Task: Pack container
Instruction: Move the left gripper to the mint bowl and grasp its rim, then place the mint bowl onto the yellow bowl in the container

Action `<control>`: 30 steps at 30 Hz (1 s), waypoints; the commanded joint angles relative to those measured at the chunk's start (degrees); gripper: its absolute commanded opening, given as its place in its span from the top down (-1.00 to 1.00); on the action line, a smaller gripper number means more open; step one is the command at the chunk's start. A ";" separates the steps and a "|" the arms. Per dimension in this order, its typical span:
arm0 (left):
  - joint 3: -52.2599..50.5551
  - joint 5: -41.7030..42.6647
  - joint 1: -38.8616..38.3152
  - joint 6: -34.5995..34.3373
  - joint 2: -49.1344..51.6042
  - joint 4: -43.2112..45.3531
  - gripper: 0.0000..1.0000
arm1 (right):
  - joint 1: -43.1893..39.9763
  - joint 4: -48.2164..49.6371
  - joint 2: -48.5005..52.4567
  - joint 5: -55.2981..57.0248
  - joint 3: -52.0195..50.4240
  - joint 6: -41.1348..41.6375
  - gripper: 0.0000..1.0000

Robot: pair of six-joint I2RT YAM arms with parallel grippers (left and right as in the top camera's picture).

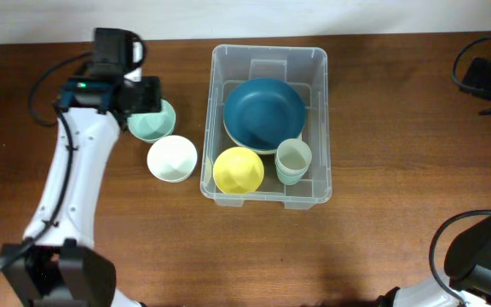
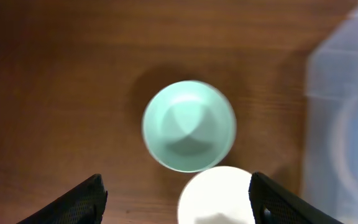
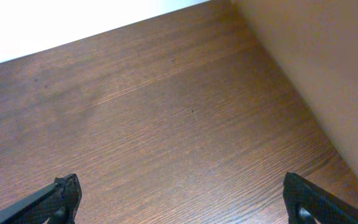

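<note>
My left tool hangs spread and empty straight over the mint bowl, which sits on the tabletop just left of the container (a white bowl is just beside it). The container lies to that tool's right, long axis running front to back; my right tool, also wide open on nothing, is well beyond the container's right, so I'd use the left arm
</note>
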 commanded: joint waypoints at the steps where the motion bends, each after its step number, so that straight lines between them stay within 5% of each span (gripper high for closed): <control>1: 0.35 5.42 2.97 -1.92 5.66 -0.04 -0.50 | -0.26 0.13 0.20 0.70 0.28 0.68 -0.98; 15: 0.35 13.22 8.15 -6.10 25.90 7.87 -0.48 | -0.26 0.11 0.20 0.70 0.28 0.68 -0.98; 16: 0.35 13.16 8.28 -6.16 26.27 8.07 -0.40 | -0.26 0.11 0.20 0.70 0.28 0.68 -0.98; 19: 0.37 13.14 8.39 -6.16 26.27 8.13 0.63 | -0.26 0.11 0.20 0.70 0.28 0.68 -0.98; 21: 0.59 13.14 8.46 -6.14 26.05 8.39 0.99 | -0.26 0.11 0.20 0.70 0.28 0.68 -0.98; 30: 5.70 13.18 7.98 -5.95 18.49 3.41 0.99 | -0.26 0.11 0.20 0.70 0.28 0.68 -0.98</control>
